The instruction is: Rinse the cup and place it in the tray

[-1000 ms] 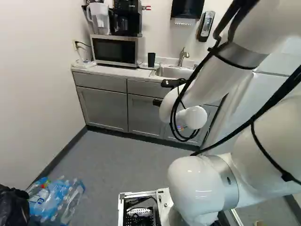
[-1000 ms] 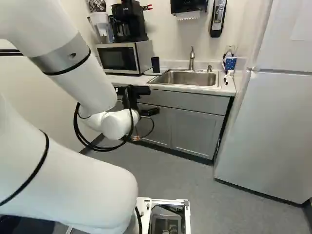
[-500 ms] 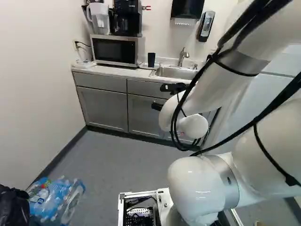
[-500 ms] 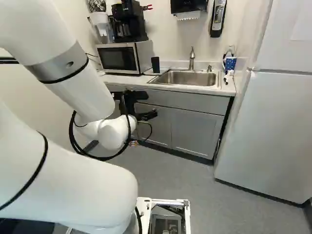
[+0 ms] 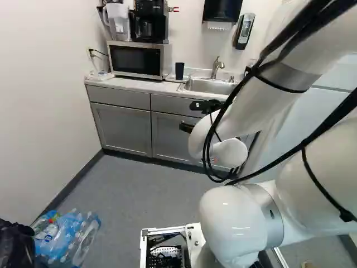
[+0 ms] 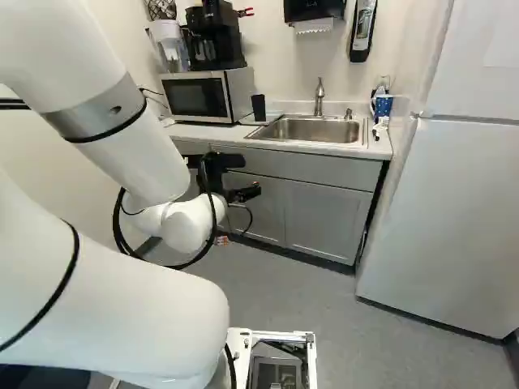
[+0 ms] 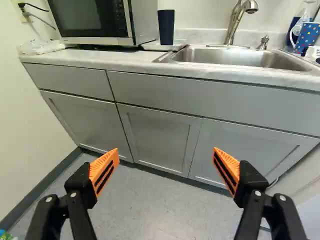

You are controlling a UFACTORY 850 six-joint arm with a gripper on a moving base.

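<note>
My gripper (image 6: 243, 193) is in front of the cabinet fronts in the right base view, lower than the counter. In the wrist view the gripper (image 7: 166, 162) stands wide open, with its orange pads far apart and nothing between them. Ahead of it and higher, a dark cup (image 7: 166, 27) stands upright between the microwave and the sink (image 7: 240, 57). Beside and partly behind the cup's foot lies a flat white tray (image 7: 163, 47); whether the cup rests on it I cannot tell. The faucet (image 7: 235, 22) rises behind the basin.
A microwave (image 5: 135, 60) stands on the counter (image 5: 125, 84), with a coffee maker on top. A blue dotted cup (image 6: 382, 106) stands right of the sink. The fridge (image 6: 446, 219) borders the counter's right end. Plastic bottles (image 5: 64, 237) lie on the floor at far left.
The wrist and gripper have dropped a little and shifted slightly left in the right base view, mostly in the earlier half second. The base, cup and counter items look unmoved.
</note>
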